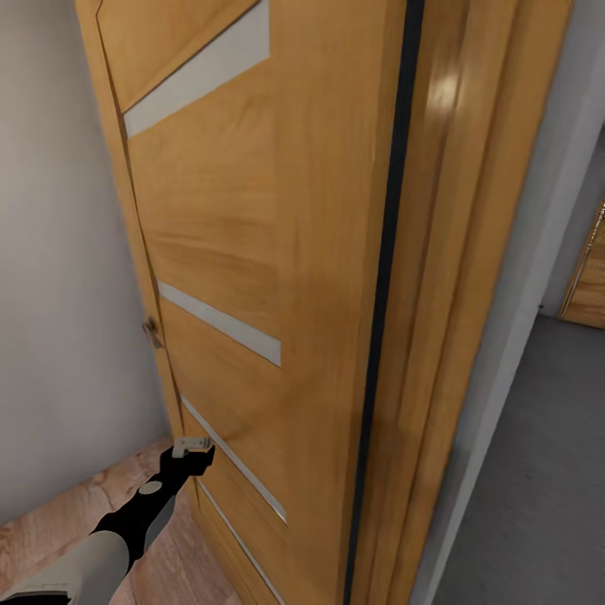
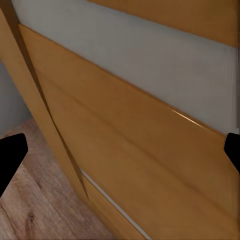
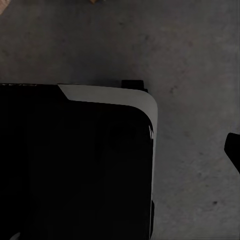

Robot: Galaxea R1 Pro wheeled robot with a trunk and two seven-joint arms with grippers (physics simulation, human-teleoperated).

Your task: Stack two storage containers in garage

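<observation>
Left arm, black with a pale-grey forearm, reaches up from the lower left, its left gripper point(image 1: 195, 447) spread wide and empty close before the honey-coloured wooden door point(image 1: 277, 252) with pale-grey slanted inlay strips, above wood-plank floor point(image 1: 50, 521), beside grey concrete floor point(image 1: 538, 470).

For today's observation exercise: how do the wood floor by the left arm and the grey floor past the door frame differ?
The wood floor is light brown with grain and plank lines; the grey floor is plain dark grey without seams. The wood floor lies on the door's left, under the left gripper; the grey floor lies on its right. Both look flat and bare.
</observation>
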